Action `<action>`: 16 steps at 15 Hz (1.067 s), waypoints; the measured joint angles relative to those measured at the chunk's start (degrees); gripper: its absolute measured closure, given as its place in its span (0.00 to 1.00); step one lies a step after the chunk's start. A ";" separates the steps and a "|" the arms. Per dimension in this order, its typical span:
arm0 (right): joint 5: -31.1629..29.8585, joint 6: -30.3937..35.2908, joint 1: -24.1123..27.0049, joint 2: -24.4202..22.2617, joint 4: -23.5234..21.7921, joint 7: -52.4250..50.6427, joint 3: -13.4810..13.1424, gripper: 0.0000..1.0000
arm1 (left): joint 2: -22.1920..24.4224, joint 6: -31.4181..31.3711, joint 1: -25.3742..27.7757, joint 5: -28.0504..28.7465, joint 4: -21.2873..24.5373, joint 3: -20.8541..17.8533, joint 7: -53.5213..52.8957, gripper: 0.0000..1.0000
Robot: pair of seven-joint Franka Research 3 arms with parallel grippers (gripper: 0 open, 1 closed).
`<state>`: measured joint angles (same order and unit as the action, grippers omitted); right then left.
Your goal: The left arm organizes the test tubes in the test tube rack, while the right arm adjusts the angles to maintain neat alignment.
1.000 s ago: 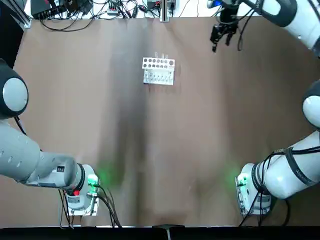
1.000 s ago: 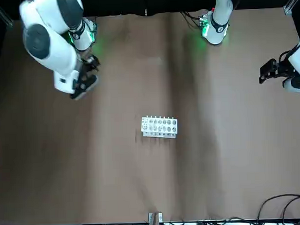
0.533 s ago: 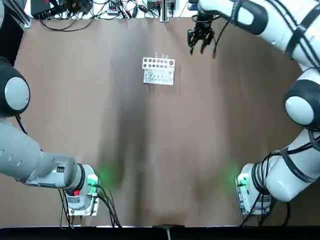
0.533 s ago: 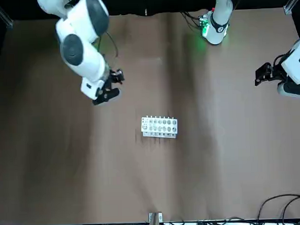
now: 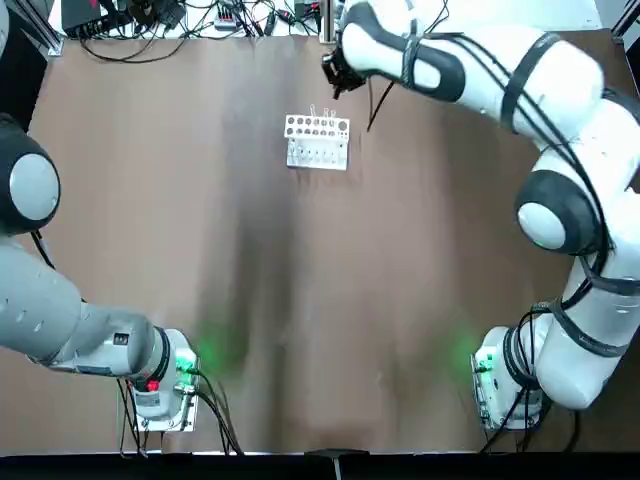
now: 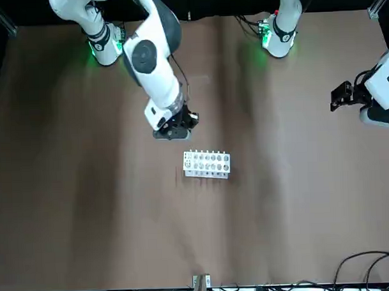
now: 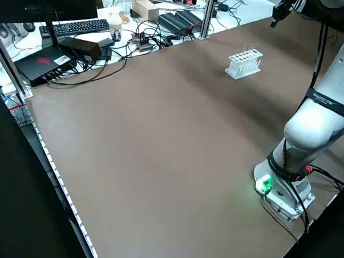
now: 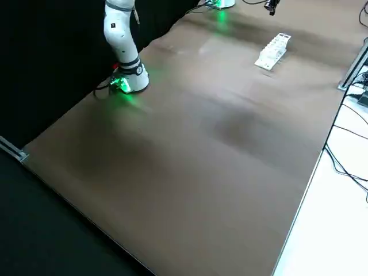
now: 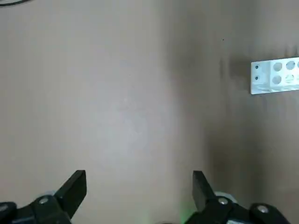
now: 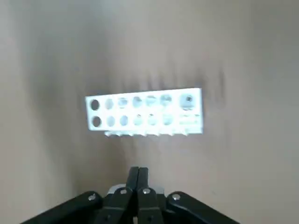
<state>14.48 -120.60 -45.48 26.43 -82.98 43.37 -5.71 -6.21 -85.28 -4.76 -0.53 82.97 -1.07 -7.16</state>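
At the far left of the top view the left arm (image 5: 40, 300) curls off the frame's edge; its end effector (image 9: 140, 189) shows in its wrist view with fingers spread wide, holding nothing. Upper centre on the brown worktop (image 5: 300, 300) stands the test tube rack (image 5: 317, 141), the test tubes (image 5: 322, 113) poking from its far row. Just right of and above it hangs the right arm's (image 5: 560, 200) end effector (image 5: 333, 72), fingers pressed together and empty.

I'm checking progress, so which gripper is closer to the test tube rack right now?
Right. The right gripper hovers just beyond the test tube rack; the left gripper sits far off at the table's edge.
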 joint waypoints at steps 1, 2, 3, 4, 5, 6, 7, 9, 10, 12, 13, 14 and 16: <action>0.00 -2.91 -0.81 1.03 0.14 1.40 0.00 0.99 | 0.00 0.00 0.00 0.00 0.00 0.00 0.00 0.00; 0.00 -6.07 -1.54 2.16 0.34 2.58 0.00 0.99 | 0.00 0.00 0.00 0.00 0.00 0.01 0.00 0.00; 0.00 -9.38 -2.24 3.46 0.75 3.73 -0.01 0.99 | 0.00 0.00 0.00 0.00 0.00 0.01 0.00 0.00; 0.00 -12.70 -2.88 4.90 1.31 4.98 0.00 0.99 | 0.00 0.00 0.00 0.00 0.00 0.01 0.01 0.00; 0.00 -15.82 -3.40 6.38 1.89 6.16 0.00 0.99 | 0.01 0.00 0.07 0.00 0.00 0.01 0.01 0.00; 0.00 -18.48 -3.75 7.83 2.52 6.80 -0.02 0.99 | 0.03 -0.01 0.22 0.00 -0.01 0.00 0.01 0.00; 0.00 -20.62 -4.06 9.18 3.05 6.87 -0.02 0.99 | 0.06 -0.02 0.42 0.00 -0.03 0.00 0.01 0.00; 0.01 -24.51 -4.74 13.15 4.97 6.87 -0.02 0.99 | 0.09 -0.02 0.70 0.00 -0.04 -0.01 0.07 0.00; 0.01 -25.06 -4.84 14.35 5.75 6.88 -0.03 0.99 | 0.09 -0.02 0.66 0.00 -0.04 0.00 0.14 0.00; 0.01 -25.83 -4.92 16.43 7.05 7.07 -0.10 0.99 | 0.09 -0.02 0.56 0.00 -0.04 0.00 0.20 0.00; 0.00 -26.05 -4.94 17.22 7.50 7.16 -0.15 0.99 | 0.10 -0.03 0.50 0.00 -0.04 0.00 0.21 0.00; -0.01 -26.19 -4.99 17.88 7.83 7.21 -0.20 0.99 | 0.09 -0.03 0.43 0.00 -0.04 0.00 0.22 0.00; -0.01 -26.37 -5.15 18.83 8.44 7.36 -0.28 0.99 | 0.09 -0.03 0.35 0.00 -0.04 0.04 0.22 0.00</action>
<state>14.47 -146.97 -50.63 45.26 -74.54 50.73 -5.98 -6.11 -85.30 -4.42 -0.53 82.92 -1.03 -6.93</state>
